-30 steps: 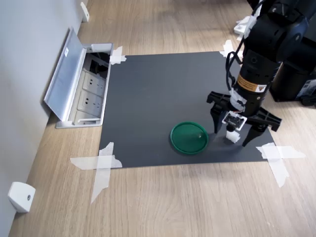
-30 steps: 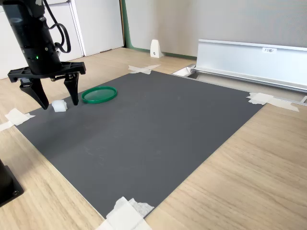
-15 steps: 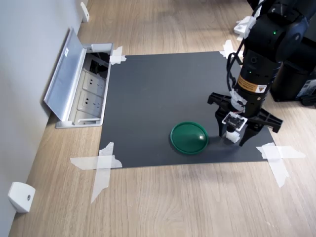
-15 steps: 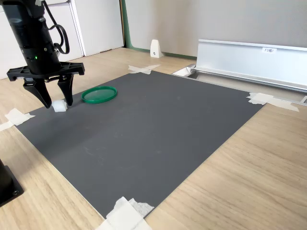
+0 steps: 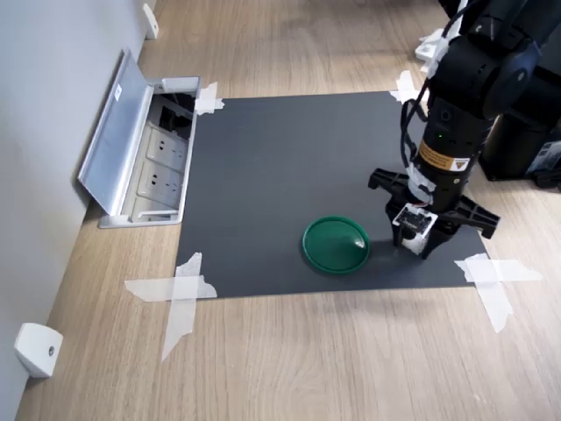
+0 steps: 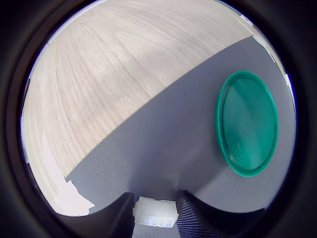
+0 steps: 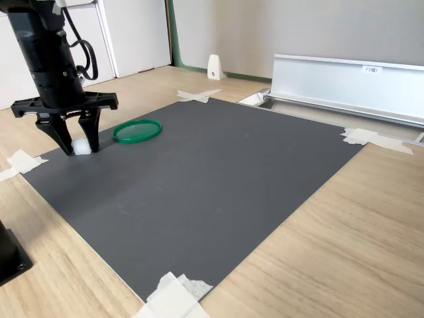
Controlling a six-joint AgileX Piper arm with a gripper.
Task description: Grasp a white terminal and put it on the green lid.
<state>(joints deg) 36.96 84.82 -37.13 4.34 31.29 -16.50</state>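
Pinching the white terminal between its two dark fingers, the gripper has its jaws narrowed onto the block's opposite sides, low over the black mat near the mat's edge closest to the arm's base. The green lid lies just beside it on the mat, apart from the block. The terminal looks like a small, hard, light plastic piece, so it should lift easily; its smooth sides may slip, and a squeeze across the flat sides seems the soundest hold. It has not left the mat. A yellow label sits on the arm, with print too small to read. Another small tag on the grey floor-box cover is also unreadable.
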